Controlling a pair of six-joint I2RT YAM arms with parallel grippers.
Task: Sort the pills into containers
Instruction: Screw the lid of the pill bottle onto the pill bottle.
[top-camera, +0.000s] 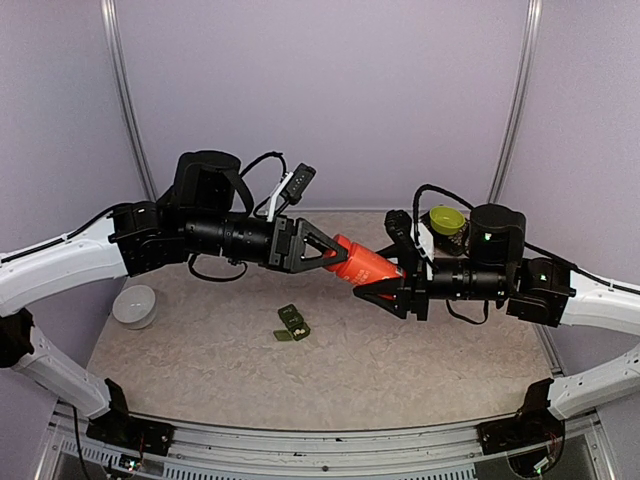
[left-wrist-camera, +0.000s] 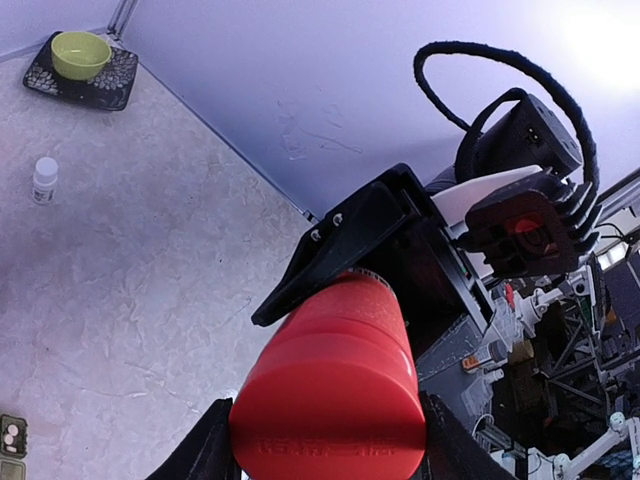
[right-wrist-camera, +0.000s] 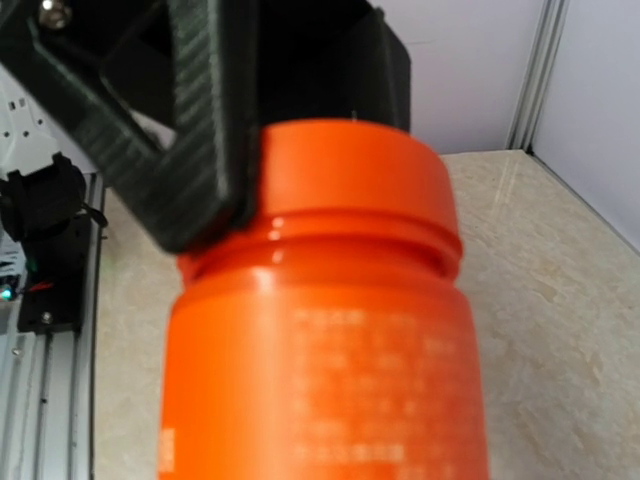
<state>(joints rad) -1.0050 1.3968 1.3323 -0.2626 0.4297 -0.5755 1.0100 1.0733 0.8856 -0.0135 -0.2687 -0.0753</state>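
Mid-air over the middle of the table (top-camera: 450, 380), in the overhead view: an orange-red pill bottle (top-camera: 362, 262), lying nearly level and gripped at both ends.

Left gripper (top-camera: 333, 250), reaching in from 9 o'clock: closed around the cap (left-wrist-camera: 330, 420), one finger on either side.

Right gripper (top-camera: 388, 287), reaching in from 3 o'clock: closed around the labelled body of the bottle, though its own fingers fall outside the right wrist view.

Cap apparently on, with only a narrow groove between it and the body.

Down on the table, at about 7 o'clock from the bottle and well apart from both grippers: the containers (top-camera: 292, 323), a small dark green strip. One lid open. Pale pills in the open compartment in the left wrist view.

At 1 o'clock on the table: a yellow-green bowl (top-camera: 447, 219) on a dark mat (left-wrist-camera: 112, 88). At 9 o'clock, near the edge: a pale round object (top-camera: 135, 305). Only in the left wrist view: a small white bottle (left-wrist-camera: 44, 180), standing upright.

No loose pills anywhere in view.

Judged from this, a late stage: closing the bottle. Likely left to do: finishing closing the cap, putting the bottle down, and shutting the open compartment lid.
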